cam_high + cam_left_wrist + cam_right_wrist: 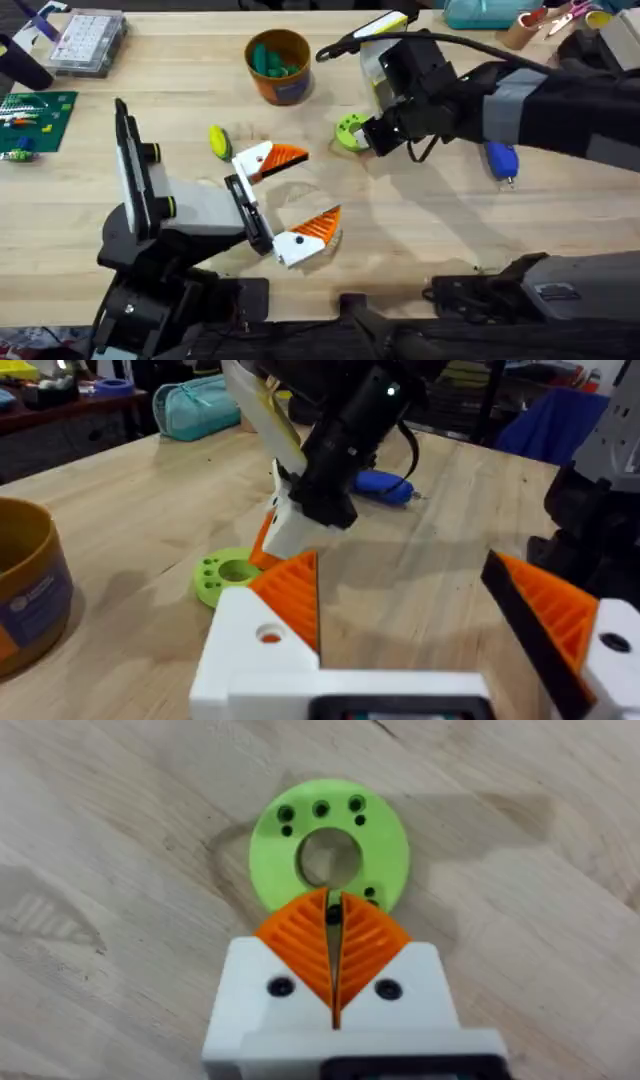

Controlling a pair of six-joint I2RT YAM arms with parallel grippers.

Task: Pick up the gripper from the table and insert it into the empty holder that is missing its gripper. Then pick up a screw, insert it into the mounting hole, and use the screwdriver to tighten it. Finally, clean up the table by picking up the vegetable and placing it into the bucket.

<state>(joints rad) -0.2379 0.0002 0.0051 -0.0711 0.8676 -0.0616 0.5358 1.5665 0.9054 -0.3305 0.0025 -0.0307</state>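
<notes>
Your right gripper (333,920) shut, empty, tips at lime-green gripper (328,845) rim; disc flat, dead ahead. Left gripper (290,195) open, farther.

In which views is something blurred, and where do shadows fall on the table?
Overhead: the right arm's shadow falls on the table. Left wrist: the back of the room is soft. Right wrist: the lime-green gripper is sharp, with a faint shadow around it.

— What do you see under your right gripper (334,925)?
— The lime-green gripper (330,845) lies flat on the wooden table (110,870), your closed orange pads (365,945) overlapping its near rim.
</notes>
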